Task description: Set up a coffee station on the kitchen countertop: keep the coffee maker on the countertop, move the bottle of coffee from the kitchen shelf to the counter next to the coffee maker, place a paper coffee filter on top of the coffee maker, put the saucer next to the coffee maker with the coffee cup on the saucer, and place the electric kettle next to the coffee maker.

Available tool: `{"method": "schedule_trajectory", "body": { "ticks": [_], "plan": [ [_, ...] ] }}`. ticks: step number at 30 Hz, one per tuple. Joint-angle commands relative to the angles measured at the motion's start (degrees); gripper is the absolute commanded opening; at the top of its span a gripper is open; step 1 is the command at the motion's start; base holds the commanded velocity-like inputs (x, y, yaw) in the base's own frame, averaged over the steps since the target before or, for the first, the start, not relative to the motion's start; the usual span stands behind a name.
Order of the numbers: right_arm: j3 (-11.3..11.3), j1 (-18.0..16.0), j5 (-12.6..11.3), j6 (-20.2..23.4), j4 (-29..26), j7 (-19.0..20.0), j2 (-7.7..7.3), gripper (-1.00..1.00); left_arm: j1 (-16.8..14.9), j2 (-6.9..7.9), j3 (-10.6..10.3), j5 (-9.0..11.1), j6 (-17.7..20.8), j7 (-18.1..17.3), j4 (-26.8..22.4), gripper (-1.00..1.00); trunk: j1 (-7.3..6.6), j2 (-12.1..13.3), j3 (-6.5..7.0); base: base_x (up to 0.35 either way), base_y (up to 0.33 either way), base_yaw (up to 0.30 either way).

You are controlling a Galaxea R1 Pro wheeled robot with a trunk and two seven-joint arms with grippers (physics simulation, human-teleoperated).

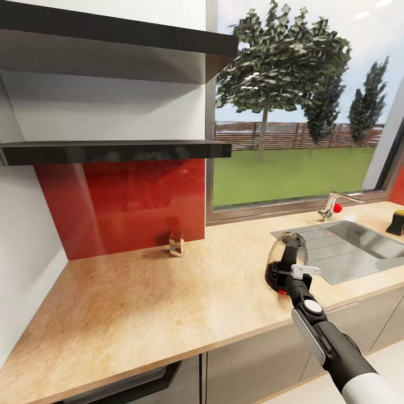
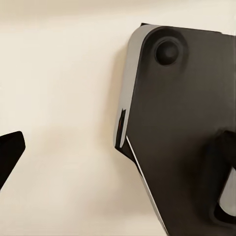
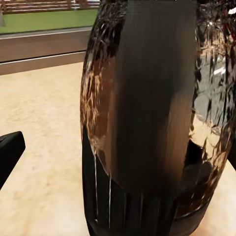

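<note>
You're facing a wooden counter (image 1: 140, 303) with a steel sink (image 1: 359, 241) and tap (image 1: 331, 205), a red backsplash (image 1: 129, 202), two dark shelves (image 1: 112, 150), and a small glass (image 1: 177, 244).

Speckled tan countertop (image 1: 140, 303), glossy red backsplash (image 1: 129, 205) (black shelves (image 1: 112, 150)).

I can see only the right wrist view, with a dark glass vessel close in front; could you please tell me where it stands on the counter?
Observer: The glass kettle stands on the countertop, at the near left corner of the sink.
Operator: Thank you. Is anything else on the counter nearby?
Observer: A small glass jar stands well apart to its left, against the red backsplash.
</note>
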Motion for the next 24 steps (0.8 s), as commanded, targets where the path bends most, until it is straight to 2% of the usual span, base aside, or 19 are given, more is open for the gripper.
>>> {"method": "schedule_trajectory", "body": {
  "ticks": [1,5,6,24],
  "plan": [
    [0.3,-0.1,-0.3,0.2,-0.1,-0.5,-0.08,1.0,0.0,-0.06,-0.5,0.6,-0.3,-0.3,0.1,1.0,0.03,-0.1,-0.11,0.0,0.0,0.0],
    [0.2,-0.1,-0.3,0.2,-0.1,-1.2,-0.08,1.0,0.0,-0.07,-0.5,0.6,-0.3,-0.3,0.1,1.0,0.03,-0.1,-0.11,0.0,0.0,0.0],
    [0.2,-0.1,-0.3,0.2,-0.1,-1.3,-0.08,-1.0,0.0,-0.08,-0.5,0.6,-0.3,-0.3,0.1,1.0,0.03,-0.1,-0.11,0.0,0.0,0.0],
    [0.2,0.0,-0.3,-0.4,-0.1,-1.5,-0.08,-1.0,0.1,-0.09,-0.5,0.6,-0.4,-0.4,0.1,1.0,0.03,-0.1,-0.11,0.0,0.0,0.0]
  ]
}}
